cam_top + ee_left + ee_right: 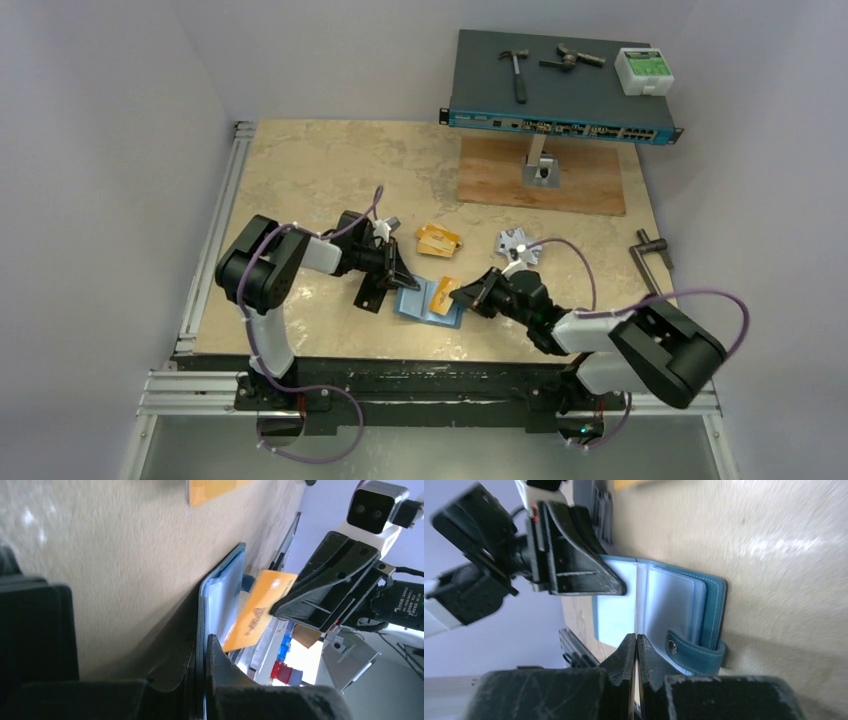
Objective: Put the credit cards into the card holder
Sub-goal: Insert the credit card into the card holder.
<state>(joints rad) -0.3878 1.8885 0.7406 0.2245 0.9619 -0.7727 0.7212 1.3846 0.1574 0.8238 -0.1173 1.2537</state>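
Note:
The teal card holder (418,300) lies open near the table's front edge, its pale pockets up. My left gripper (402,280) is shut on its left cover; in the left wrist view the fingers (220,680) pinch that cover's edge. My right gripper (470,293) is shut on one orange credit card (443,295), held tilted over the open card holder (222,592). That orange credit card (257,612) hangs just above the pockets. The right wrist view shows the card holder (674,600) and its snap tab (691,652). More orange cards (437,240), silver cards (520,245) and black cards (370,293) lie nearby.
A blue network switch (560,95) on a metal stand and wooden board (540,180) sits at the back, with a hammer (517,70) and a white box (643,70) on top. A metal clamp (650,250) lies at the right edge.

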